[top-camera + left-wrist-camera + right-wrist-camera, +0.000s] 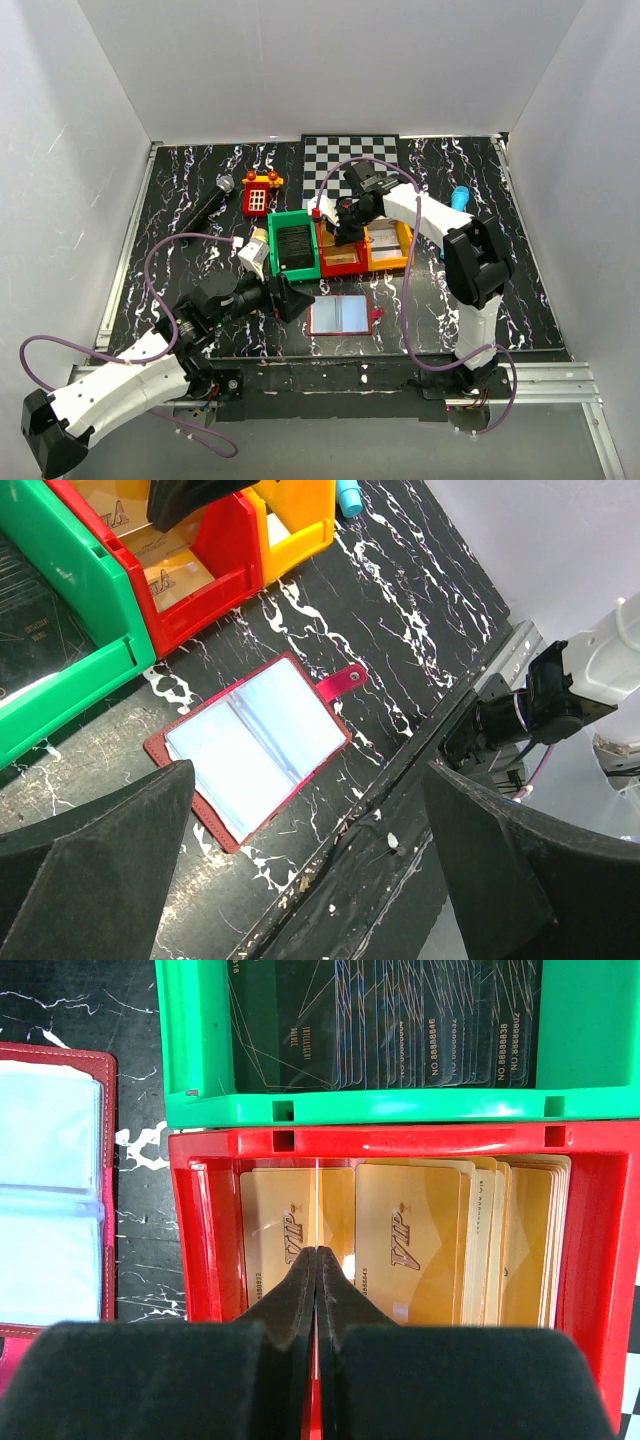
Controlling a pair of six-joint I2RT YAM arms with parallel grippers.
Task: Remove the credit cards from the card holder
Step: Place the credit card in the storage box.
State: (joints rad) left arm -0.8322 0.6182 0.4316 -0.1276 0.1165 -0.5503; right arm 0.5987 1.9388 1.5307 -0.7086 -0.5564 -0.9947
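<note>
The card holder (340,315) lies open on the black marbled table, its pale bluish sleeves (250,745) facing up and its red tab (343,681) pointing right. It also shows at the left edge of the right wrist view (50,1180). My left gripper (285,298) hovers open just left of it, fingers (100,860) wide apart. Over the red bin (205,1240), my right gripper (317,1252) is shut on a credit card (316,1200) seen edge-on. Tan-gold credit cards (410,1240) lie in that bin. Dark credit cards (400,1030) lie in the green bin (190,1050).
Green (275,245), red (338,268) and yellow (388,264) bins stand side by side mid-table. Behind them are a checkerboard (350,160), a red toy phone (258,193), a microphone (210,205) and a blue object (460,197). A white object (255,250) lies left of the green bin.
</note>
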